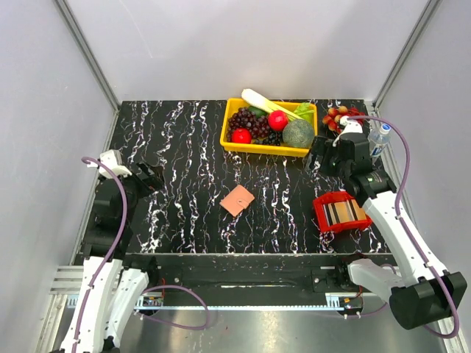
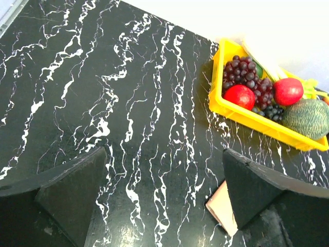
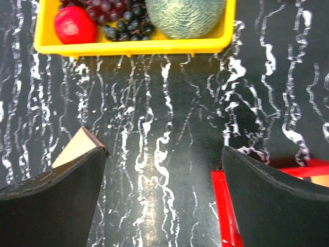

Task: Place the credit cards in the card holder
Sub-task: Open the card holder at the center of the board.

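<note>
The salmon-pink card holder (image 1: 237, 200) lies closed and flat on the black marbled table, near the middle front. A corner of it shows in the left wrist view (image 2: 222, 207) and in the right wrist view (image 3: 77, 148). The credit cards (image 1: 345, 212) lie stacked in tan, gold and dark tones in a small red tray (image 1: 321, 211) at the right front. My left gripper (image 1: 149, 177) is open and empty at the left, well apart from the holder. My right gripper (image 1: 324, 157) is open and empty, above the table behind the red tray (image 3: 225, 206).
A yellow basket (image 1: 259, 147) of fruit and vegetables stands at the back centre; it also shows in the left wrist view (image 2: 241, 118) and the right wrist view (image 3: 128, 46). A small pile of fruit (image 1: 337, 116) and a plastic bottle (image 1: 379, 138) stand at the back right.
</note>
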